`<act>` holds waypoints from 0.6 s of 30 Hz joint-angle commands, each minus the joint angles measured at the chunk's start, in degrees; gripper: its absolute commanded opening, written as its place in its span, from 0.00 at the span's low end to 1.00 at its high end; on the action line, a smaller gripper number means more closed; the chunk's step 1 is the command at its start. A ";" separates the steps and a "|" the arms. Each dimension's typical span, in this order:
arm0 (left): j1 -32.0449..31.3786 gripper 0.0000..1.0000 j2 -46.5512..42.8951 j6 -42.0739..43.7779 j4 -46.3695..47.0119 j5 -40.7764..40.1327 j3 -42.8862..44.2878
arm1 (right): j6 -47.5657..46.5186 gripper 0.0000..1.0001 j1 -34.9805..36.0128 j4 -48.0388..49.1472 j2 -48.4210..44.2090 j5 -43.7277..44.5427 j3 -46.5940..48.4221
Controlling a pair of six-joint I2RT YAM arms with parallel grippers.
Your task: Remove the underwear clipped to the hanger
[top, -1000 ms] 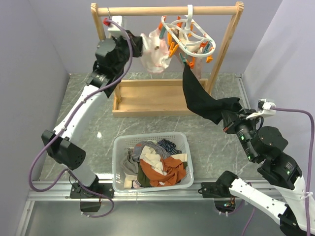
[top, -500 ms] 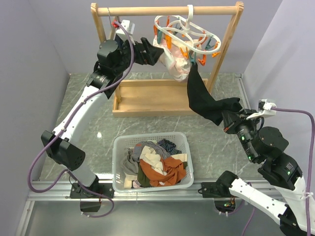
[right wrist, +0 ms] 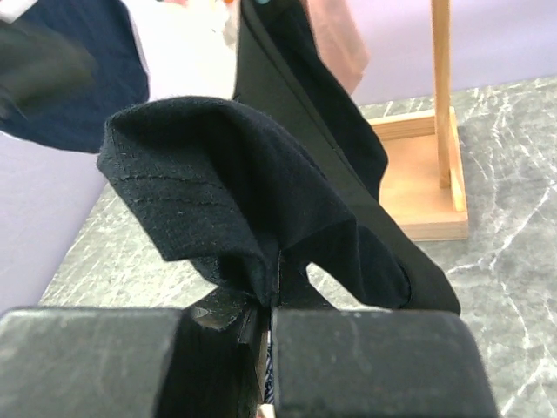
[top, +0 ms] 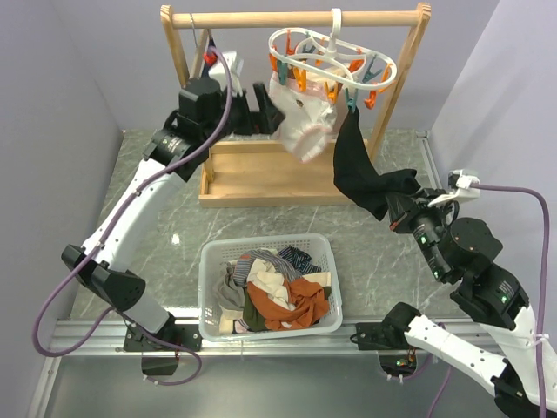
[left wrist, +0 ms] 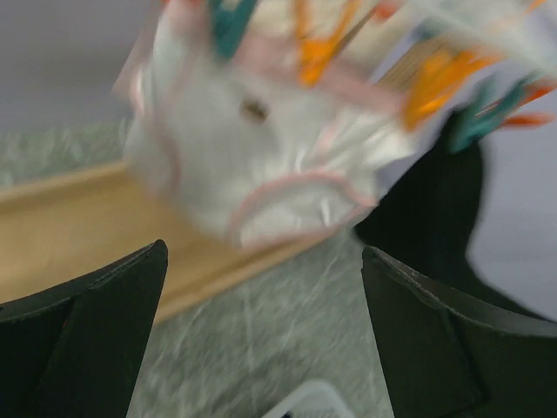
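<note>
The white oval hanger (top: 334, 54) with orange and teal pegs hangs by its hook from the wooden rail. The whitish underwear with pink edging (top: 303, 124) dangles clipped beneath it, blurred in the left wrist view (left wrist: 261, 165). My left gripper (top: 271, 111) stands open just left of it, touching nothing, with bare table between its fingers (left wrist: 96, 340). The black underwear (top: 357, 170) stretches from a peg down to my right gripper (top: 399, 209), which is shut on a bunched fold of it (right wrist: 226, 192). A pale pink garment (right wrist: 335, 39) hangs behind.
The wooden rack (top: 407, 70) stands on a flat wooden base (top: 270, 178) at the back. A white basket (top: 207, 300) full of mixed clothes sits at the near middle. A navy garment (right wrist: 78, 78) hangs at the rack's left. Purple walls close both sides.
My left gripper opened and let go of the whitish underwear. That garment and the hanger swung back right and levelled out. The right gripper kept its hold on the black underwear.
</note>
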 commanded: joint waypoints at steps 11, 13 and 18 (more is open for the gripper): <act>-3.21 0.99 0.24 -2.65 6.27 9.91 -1.29 | -2.27 0.00 -0.33 5.54 2.87 -11.10 -0.12; -3.21 0.99 2.20 -4.41 7.67 12.28 1.72 | -2.54 0.00 -0.33 5.71 3.57 -12.86 -0.21; -3.56 0.99 8.79 -5.38 7.24 16.51 13.14 | -2.45 0.00 -0.33 7.12 3.57 -14.79 -1.35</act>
